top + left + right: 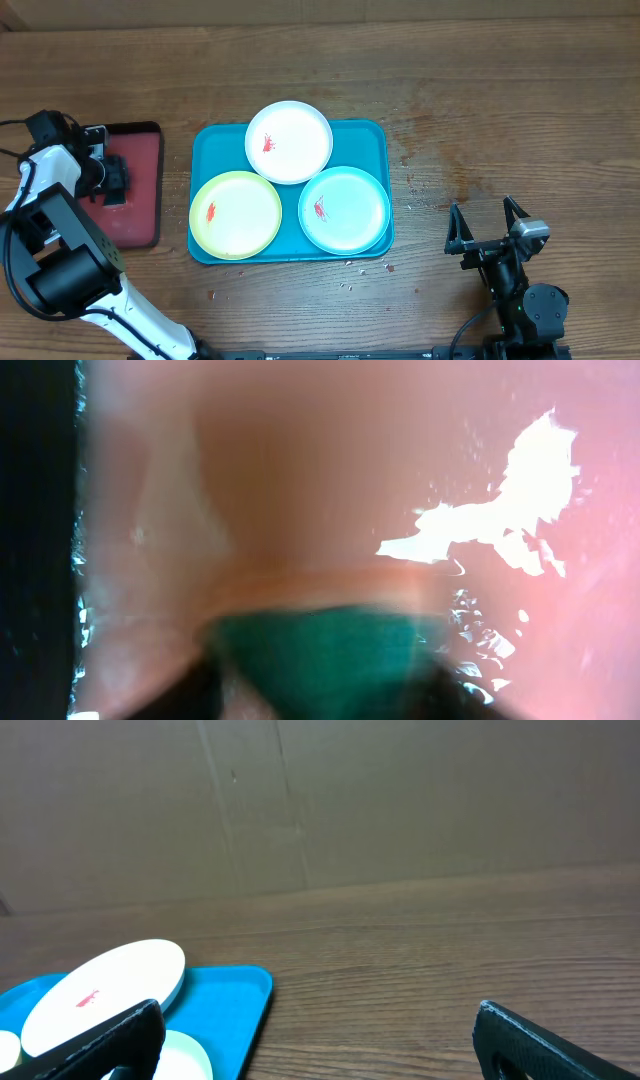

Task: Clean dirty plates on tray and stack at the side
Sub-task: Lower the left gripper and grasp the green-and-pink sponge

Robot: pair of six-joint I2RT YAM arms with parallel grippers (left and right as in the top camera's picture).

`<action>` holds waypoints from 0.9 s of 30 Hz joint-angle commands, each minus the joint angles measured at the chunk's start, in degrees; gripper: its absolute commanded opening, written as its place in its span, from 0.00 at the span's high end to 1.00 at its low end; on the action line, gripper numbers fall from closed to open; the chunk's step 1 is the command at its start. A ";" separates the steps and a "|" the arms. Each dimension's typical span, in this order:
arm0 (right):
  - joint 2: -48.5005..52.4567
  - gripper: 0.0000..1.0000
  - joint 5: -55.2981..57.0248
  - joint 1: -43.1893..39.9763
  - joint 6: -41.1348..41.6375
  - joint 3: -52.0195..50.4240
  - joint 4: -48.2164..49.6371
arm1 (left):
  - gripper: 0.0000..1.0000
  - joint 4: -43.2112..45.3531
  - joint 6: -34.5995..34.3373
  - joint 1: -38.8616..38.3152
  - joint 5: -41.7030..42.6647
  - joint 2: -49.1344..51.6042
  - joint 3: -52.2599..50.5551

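Note:
The teal tray (215, 150) lies mid-table and holds three plates, each with a red smear: a white plate (289, 141) at the back, a yellow-green plate (236, 214) front left and a pale blue plate (344, 208) front right. My left gripper (115, 180) is down inside a small red tray, far left of the plates. In the blurred left wrist view a green soft thing (320, 660) fills the gap between its fingers. My right gripper (487, 225) is open and empty, right of the teal tray. The right wrist view shows the white plate (105, 982) and the tray's corner (245, 990).
The small dark-rimmed tray with pink-red inside (140, 160) sits at the left, and its wet surface (420, 450) glints. Small crumbs and red specks (350, 265) lie on the wooden table by the teal tray's front and right edges. A brown wall (400, 800) stands behind.

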 commanded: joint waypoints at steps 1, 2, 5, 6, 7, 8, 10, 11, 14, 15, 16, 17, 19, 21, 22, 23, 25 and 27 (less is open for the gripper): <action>-0.42 0.00 0.55 -0.31 0.22 -0.61 0.33 | 0.96 1.40 -0.26 -0.46 0.11 1.64 -1.11; -0.42 0.00 0.55 -0.31 0.22 -0.61 0.33 | 0.96 1.53 -0.24 -0.48 0.13 1.62 -1.11; -0.42 0.00 0.55 -0.31 0.22 -0.61 0.33 | 0.80 2.25 -0.24 -0.48 0.11 1.64 -1.11; -0.42 0.00 0.55 -0.31 0.22 -0.61 0.33 | 0.58 2.43 -0.24 -0.48 0.09 1.64 -1.11; -0.42 0.00 0.55 -0.31 0.22 -0.61 0.33 | 0.00 2.58 -0.24 -0.48 0.11 1.64 -1.11; -0.42 0.00 0.55 -0.31 0.22 -0.61 0.33 | 0.00 2.82 -0.24 -0.48 0.11 1.64 -1.11; -0.42 0.00 0.55 -0.31 0.22 -0.61 0.33 | 0.00 3.04 -0.24 -0.48 0.83 1.64 -1.11; -0.42 0.00 0.55 -0.31 0.22 -0.61 0.33 | 0.00 3.15 -0.24 -0.46 1.55 1.64 -1.11; -0.42 0.00 0.55 -0.31 0.22 -0.61 0.33 | 0.00 4.11 -0.24 -0.48 3.52 1.64 -1.11; -0.42 0.00 0.55 -0.31 0.22 -0.61 0.33 | 0.00 4.59 -0.24 -0.48 4.00 1.64 -1.11; -0.42 0.00 0.55 -0.31 0.22 -0.61 0.33 | 0.00 4.98 -0.24 -0.48 4.42 1.64 -1.11; -0.42 0.00 0.55 -0.31 0.22 -0.61 0.33 | 0.00 5.33 -0.26 -0.48 4.59 1.64 -1.11; -0.42 0.00 0.55 -0.31 0.22 -0.61 0.33 | 0.10 5.84 -0.26 -0.48 4.57 1.64 -1.11; -0.42 0.00 0.55 -0.31 0.22 -0.61 0.33 | 0.24 6.03 -0.26 -0.48 4.57 1.64 -1.11; -0.42 0.00 0.55 -0.31 0.22 -0.61 0.33 | 0.34 6.05 -0.24 -0.48 4.57 1.64 -1.11; -0.42 0.00 0.55 -0.31 0.22 -0.61 0.33 | 0.50 6.05 -0.24 -0.48 4.55 1.64 -1.11; -0.42 0.00 0.55 -0.31 0.22 -0.61 0.33 | 0.83 6.01 -0.26 -0.46 4.55 1.64 -1.11; -0.42 0.00 0.55 -0.31 0.22 -0.61 0.33 | 0.96 5.60 -0.28 -0.48 4.55 1.64 -1.11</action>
